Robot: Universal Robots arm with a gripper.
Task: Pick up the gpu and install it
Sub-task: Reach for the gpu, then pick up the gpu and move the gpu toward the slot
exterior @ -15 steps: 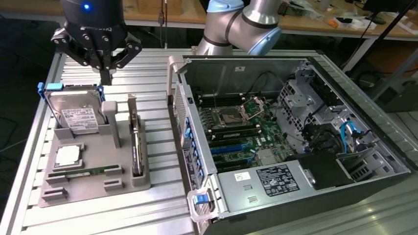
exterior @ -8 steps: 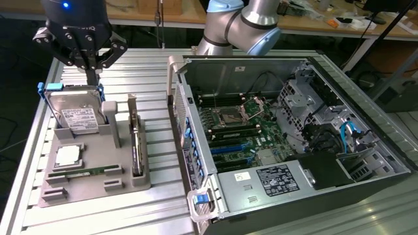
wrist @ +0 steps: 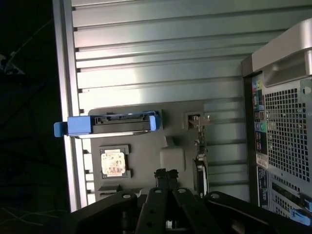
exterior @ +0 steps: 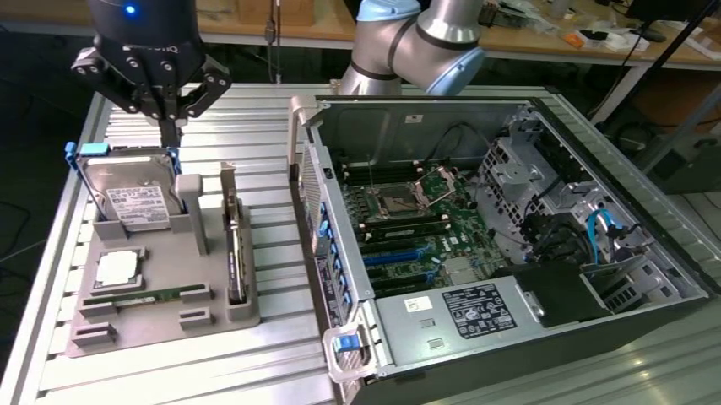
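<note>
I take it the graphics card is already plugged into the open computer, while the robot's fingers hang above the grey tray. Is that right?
Not quite. The graphics card is not in the computer; it stands on edge in the grey tray, as the exterior view shows. The rest is right: the robot's fingers do hang above that tray.

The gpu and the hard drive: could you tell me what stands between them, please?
In the exterior view, the holder's grey upright post stands between hard drive and gpu.
</note>
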